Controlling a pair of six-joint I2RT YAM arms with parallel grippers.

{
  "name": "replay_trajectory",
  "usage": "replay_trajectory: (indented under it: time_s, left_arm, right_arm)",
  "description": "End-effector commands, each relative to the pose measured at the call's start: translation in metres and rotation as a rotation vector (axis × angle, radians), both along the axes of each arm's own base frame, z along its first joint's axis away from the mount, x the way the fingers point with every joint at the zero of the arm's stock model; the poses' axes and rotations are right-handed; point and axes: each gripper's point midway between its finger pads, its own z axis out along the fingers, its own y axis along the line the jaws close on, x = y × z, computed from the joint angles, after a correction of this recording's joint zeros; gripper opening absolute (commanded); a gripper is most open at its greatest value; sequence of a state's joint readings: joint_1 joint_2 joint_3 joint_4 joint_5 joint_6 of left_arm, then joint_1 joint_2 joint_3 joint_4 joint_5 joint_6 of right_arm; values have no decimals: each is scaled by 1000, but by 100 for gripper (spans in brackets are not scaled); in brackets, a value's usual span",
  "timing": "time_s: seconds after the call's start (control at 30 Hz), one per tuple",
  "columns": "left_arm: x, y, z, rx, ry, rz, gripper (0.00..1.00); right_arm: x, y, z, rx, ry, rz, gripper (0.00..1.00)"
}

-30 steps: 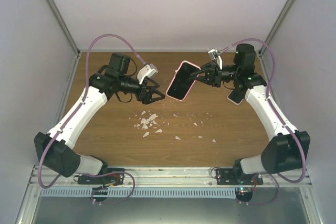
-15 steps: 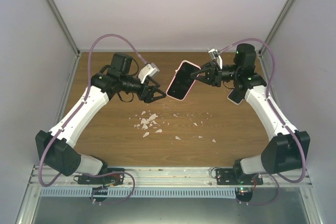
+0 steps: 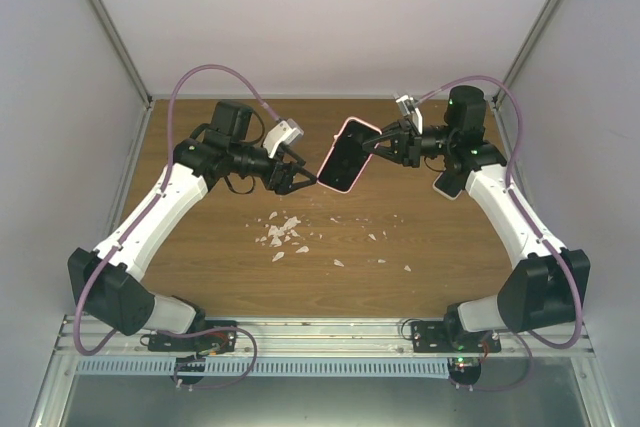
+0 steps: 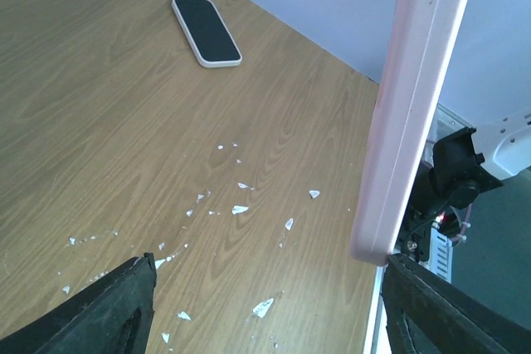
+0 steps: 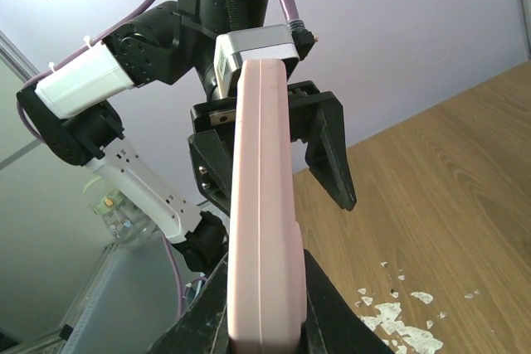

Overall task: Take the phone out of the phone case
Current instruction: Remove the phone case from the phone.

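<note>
The phone (image 3: 345,159) has its dark screen facing up. It sits in a pink case (image 3: 356,127) that hangs tilted above the back middle of the table. My right gripper (image 3: 385,142) is shut on the case's right end; in the right wrist view the case (image 5: 261,205) stands edge-on between its fingers. My left gripper (image 3: 305,183) is open at the case's lower left corner. In the left wrist view that corner (image 4: 377,238) lies just inside the right finger (image 4: 423,312), while the other finger (image 4: 116,308) stands far off. From the right wrist, the left gripper's fingers (image 5: 332,155) straddle the case's far end.
A second phone with a white rim (image 3: 450,185) lies flat on the table under my right arm, also in the left wrist view (image 4: 206,31). White flakes (image 3: 280,232) are scattered over the wood in the middle. Enclosure walls close in at the back and sides.
My left gripper has stayed at the case's lower corner, and its jaws have narrowed a little. The right gripper and the case have stayed put.
</note>
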State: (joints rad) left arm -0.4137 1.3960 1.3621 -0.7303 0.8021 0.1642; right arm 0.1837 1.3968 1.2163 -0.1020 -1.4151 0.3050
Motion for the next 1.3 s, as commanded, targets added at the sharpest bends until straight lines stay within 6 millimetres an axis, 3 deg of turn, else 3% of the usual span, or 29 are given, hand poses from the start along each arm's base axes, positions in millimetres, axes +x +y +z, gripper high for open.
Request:
replay_trajectory:
  time_s: [0.0, 0.33, 1.27]
  left_arm:
    - [9, -3, 1, -3, -26, 19, 74]
    - [22, 1, -9, 39, -15, 84, 72]
    - [54, 12, -45, 157, 20, 225, 69]
  right_arm:
    - [-10, -3, 15, 19, -65, 16, 1]
    - [-12, -3, 16, 24, -70, 31, 0]
    - [-43, 5, 22, 52, -92, 176, 1]
